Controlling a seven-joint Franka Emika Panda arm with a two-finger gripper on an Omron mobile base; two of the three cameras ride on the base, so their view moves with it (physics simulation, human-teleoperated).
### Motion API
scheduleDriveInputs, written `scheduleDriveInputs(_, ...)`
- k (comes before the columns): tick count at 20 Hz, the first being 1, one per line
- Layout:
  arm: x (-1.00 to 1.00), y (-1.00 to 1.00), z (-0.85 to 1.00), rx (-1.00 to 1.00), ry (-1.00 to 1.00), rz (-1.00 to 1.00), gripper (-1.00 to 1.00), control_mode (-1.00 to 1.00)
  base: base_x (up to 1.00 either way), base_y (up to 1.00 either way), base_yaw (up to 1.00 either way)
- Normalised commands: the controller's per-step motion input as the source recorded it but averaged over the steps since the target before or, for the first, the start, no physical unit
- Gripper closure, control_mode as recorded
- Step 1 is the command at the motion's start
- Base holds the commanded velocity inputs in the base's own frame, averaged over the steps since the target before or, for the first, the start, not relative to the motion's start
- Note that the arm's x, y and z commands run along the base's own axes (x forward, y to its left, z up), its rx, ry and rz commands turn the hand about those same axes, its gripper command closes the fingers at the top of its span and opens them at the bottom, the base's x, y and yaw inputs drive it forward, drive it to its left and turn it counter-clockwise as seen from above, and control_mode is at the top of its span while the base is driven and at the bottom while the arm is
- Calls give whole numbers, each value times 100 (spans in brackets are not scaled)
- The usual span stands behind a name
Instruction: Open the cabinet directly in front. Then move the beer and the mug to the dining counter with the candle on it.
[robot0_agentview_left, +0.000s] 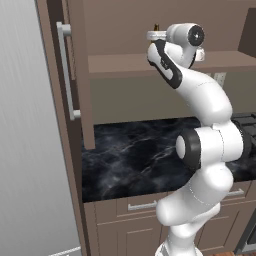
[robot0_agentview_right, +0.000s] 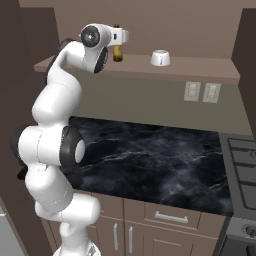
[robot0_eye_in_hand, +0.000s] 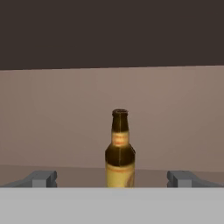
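The brown wall cabinet (robot0_agentview_left: 80, 75) stands open, its door swung out to the left with a long silver handle (robot0_agentview_left: 65, 70). On its shelf (robot0_agentview_right: 200, 67) stands the beer (robot0_agentview_right: 117, 52), an amber bottle with a yellowish label. The white mug (robot0_agentview_right: 160, 58) sits on the same shelf, to the right of the bottle. My gripper (robot0_eye_in_hand: 112, 178) is raised to shelf height and open. In the hand view the beer (robot0_eye_in_hand: 120, 151) stands upright straight ahead, centred between the two fingertips (robot0_eye_in_hand: 41, 178) and apart from both. The dining counter and the candle are out of view.
Below the shelf runs a black marble worktop (robot0_agentview_left: 130, 155) over brown drawers. A stove (robot0_agentview_right: 245, 165) adjoins it on the right. Two wall outlets (robot0_agentview_right: 201, 92) sit under the shelf. A tall grey panel (robot0_agentview_left: 25, 150) closes off the left side.
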Motion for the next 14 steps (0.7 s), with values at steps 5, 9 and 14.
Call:
scheduleDriveInputs(5, 15, 0, 0, 0, 0, 0, -100, -100, 0, 0, 0)
scheduleDriveInputs(9, 13, -1, 0, 0, 0, 0, -100, -100, 0, 0, 0)
scheduleDriveInputs(14, 15, -3, 0, 0, 0, 0, -100, -100, 0, 0, 0)
